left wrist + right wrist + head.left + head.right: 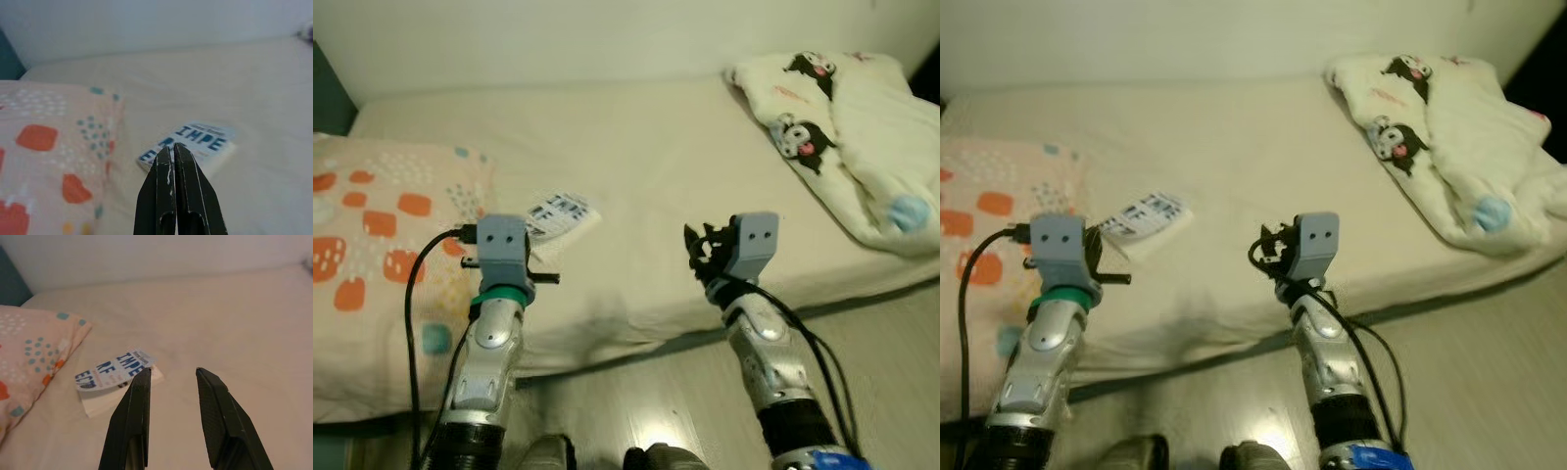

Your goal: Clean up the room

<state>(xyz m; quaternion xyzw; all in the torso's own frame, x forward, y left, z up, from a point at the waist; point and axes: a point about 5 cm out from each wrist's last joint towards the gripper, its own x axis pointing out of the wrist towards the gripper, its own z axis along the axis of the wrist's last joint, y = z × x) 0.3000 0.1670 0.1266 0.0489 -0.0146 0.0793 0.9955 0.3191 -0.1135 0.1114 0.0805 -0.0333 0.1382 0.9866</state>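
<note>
A white book (562,214) with blue lettering lies flat on the cream bed sheet (646,157), just beside the patterned pillow. My left gripper (172,152) is shut with nothing in it, its tips just short of the book (195,143). My right gripper (171,374) stands open over the sheet, to the right of the book (113,377) and apart from it. Both arms hover over the bed's near edge; the left wrist (502,245) sits right before the book, the right wrist (751,243) further right.
A pillow (382,235) with orange patches and teal dots covers the bed's left part. A crumpled cream blanket (847,127) with black cartoon figures lies at the back right. Pale wood floor (881,362) runs along the bed's front. A white wall stands behind.
</note>
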